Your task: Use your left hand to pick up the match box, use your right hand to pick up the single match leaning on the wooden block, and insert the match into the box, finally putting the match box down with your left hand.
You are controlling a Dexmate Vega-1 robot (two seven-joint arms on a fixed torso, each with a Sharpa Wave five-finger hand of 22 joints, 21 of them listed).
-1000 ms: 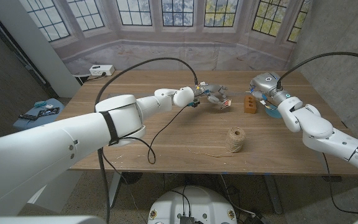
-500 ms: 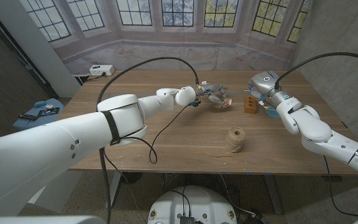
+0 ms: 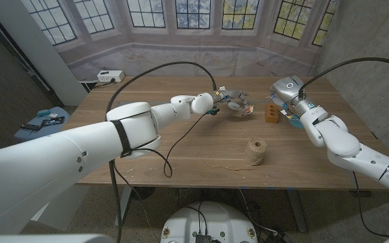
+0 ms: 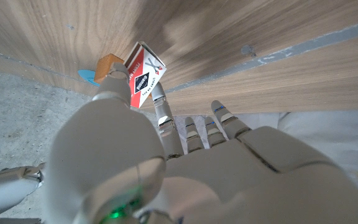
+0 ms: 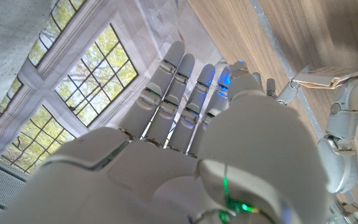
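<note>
My left hand (image 3: 229, 101) holds the match box (image 3: 246, 110) a little above the table's far middle. In the left wrist view the red, white and black match box (image 4: 145, 76) is pinched between the thumb and a finger. Just right of the box stands the small wooden block (image 3: 270, 113), also seen as the block (image 4: 107, 65) beyond the box. My right hand (image 3: 280, 96) hovers behind the block. Its fingers (image 5: 179, 87) are stretched out with the thin match pinched at the thumb tip, and past them shows the match box (image 5: 328, 77).
A spool of twine (image 3: 254, 151) stands near the table's front, with a loose strand (image 3: 223, 167) trailing left. A blue disc (image 3: 294, 122) lies right of the block. A white socket box (image 3: 110, 75) sits at the far left corner. A black cable (image 3: 174, 138) hangs over the table's middle.
My left hand has raised the match box slightly. My right hand has drifted a little farther back behind the block.
</note>
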